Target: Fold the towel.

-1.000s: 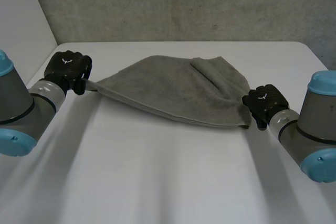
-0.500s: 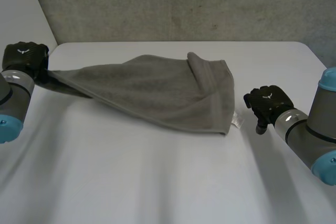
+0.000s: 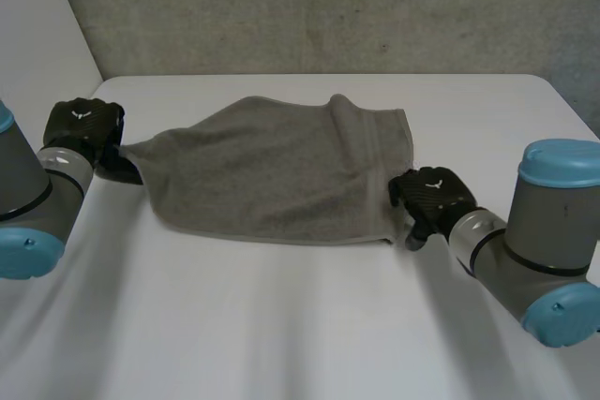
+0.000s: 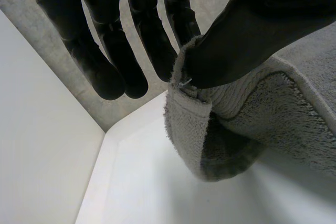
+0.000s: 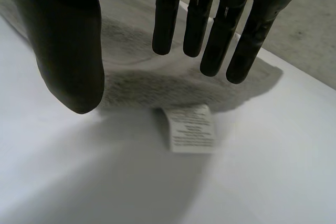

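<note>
The grey towel (image 3: 272, 170) lies spread across the middle of the white table (image 3: 300, 325), with a fold ridge near its right edge. My left hand (image 3: 84, 128) is at the towel's left corner. In the left wrist view its thumb (image 4: 252, 30) pinches that corner of the towel (image 4: 273, 103) against the fingers, and the corner hangs just off the table. My right hand (image 3: 427, 196) is at the towel's near right corner. In the right wrist view its fingers (image 5: 167, 14) are straight and spread above the towel (image 5: 157, 85), beside a white label (image 5: 191, 127).
A grey wall (image 3: 309, 7) runs behind the table's far edge, and a white side panel (image 3: 37, 35) stands at the left. Bare tabletop stretches in front of the towel, between the two arms.
My left hand pulled the corner out to the left, then came back inward, and the towel has slackened and flattened. My right hand let go of the right edge and moved left to the near right corner.
</note>
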